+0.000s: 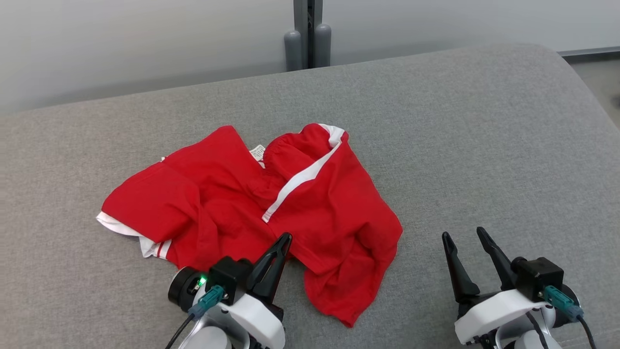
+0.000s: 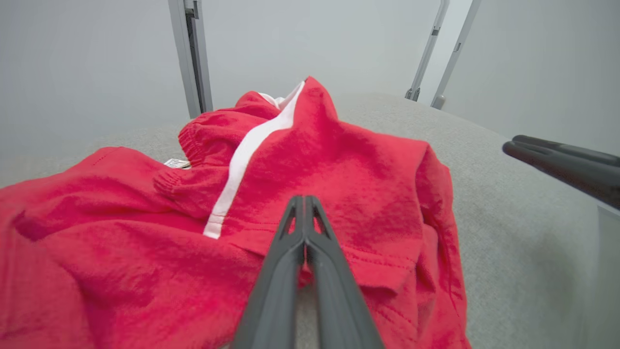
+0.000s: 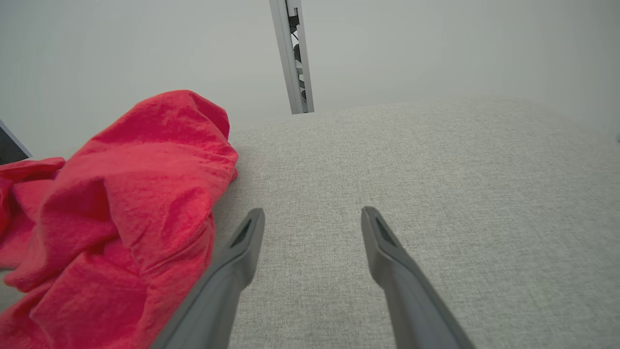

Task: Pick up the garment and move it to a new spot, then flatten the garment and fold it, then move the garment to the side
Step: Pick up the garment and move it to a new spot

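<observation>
Head view: one red garment [image 1: 232, 203] with a white stripe lies crumpled on the grey cushion [image 1: 484, 145]. It spreads ahead of the left gripper [image 1: 286, 238], whose two fingers are pressed together with their tip above the near hem. The right gripper [image 1: 463, 233] stands well apart to that gripper's right, its two fingers spread over bare cushion.

Left wrist view: the left gripper [image 2: 304, 198] is closed, its tips over the garment [image 2: 363, 169]. I cannot tell whether cloth is caught. The right gripper [image 2: 509, 144] shows far to its right.

Right wrist view: the right gripper [image 3: 313, 210] is wide and holds nothing. The garment [image 3: 131, 194] is heaped just beside its left finger.
</observation>
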You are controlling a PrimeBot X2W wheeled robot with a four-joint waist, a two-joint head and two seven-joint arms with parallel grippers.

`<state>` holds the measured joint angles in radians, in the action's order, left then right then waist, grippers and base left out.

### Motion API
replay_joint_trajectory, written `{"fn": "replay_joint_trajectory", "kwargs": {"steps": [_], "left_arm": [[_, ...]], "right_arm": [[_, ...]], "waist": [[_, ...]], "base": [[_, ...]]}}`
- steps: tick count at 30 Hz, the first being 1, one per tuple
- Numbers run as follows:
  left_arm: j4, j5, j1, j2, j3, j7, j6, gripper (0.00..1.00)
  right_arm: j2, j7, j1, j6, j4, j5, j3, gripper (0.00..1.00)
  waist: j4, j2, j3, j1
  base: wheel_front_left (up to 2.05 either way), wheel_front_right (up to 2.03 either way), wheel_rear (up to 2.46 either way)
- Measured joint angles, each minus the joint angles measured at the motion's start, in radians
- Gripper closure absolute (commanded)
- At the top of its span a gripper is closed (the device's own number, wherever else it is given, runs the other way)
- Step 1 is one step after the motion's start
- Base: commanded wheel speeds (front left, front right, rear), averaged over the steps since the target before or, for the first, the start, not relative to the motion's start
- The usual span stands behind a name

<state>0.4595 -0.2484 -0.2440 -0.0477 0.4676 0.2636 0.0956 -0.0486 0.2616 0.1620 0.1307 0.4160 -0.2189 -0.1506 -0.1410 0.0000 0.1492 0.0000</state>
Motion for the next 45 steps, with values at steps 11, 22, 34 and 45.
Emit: {"fn": "replay_joint_trajectory", "kwargs": {"steps": [11, 22, 34, 45], "left_arm": [[-0.039, 0.031, 0.092, 0.0, -0.113, 0.0, -0.012, 0.0], [-0.16, 0.098, 0.268, -0.002, -0.386, 0.001, -0.09, 0.0], [-0.19, 0.126, 0.345, -0.002, -0.546, 0.001, -0.087, 0.0], [-0.123, 0.071, 0.316, -0.003, -0.38, 0.001, -0.03, 0.0]], "right_arm": [[0.001, 0.0, -0.026, 0.0, -0.025, 0.003, 0.023, 0.0], [0.0, 0.0, -0.084, 0.0, -0.067, 0.02, 0.088, 0.0], [0.0, 0.0, -0.121, 0.0, -0.066, 0.027, 0.109, 0.0], [0.001, 0.0, -0.109, 0.0, -0.061, 0.026, 0.088, 0.0]], "waist": [[0.051, 0.0, -0.058, 0.0], [0.094, 0.0, -0.116, 0.0], [0.121, 0.0, -0.15, 0.0], [0.097, 0.0, -0.13, 0.0]], "base": [[0.0, 0.0, 0.0], [0.0, 0.0, 0.0], [0.0, 0.0, 0.0], [0.0, 0.0, 0.0]]}}
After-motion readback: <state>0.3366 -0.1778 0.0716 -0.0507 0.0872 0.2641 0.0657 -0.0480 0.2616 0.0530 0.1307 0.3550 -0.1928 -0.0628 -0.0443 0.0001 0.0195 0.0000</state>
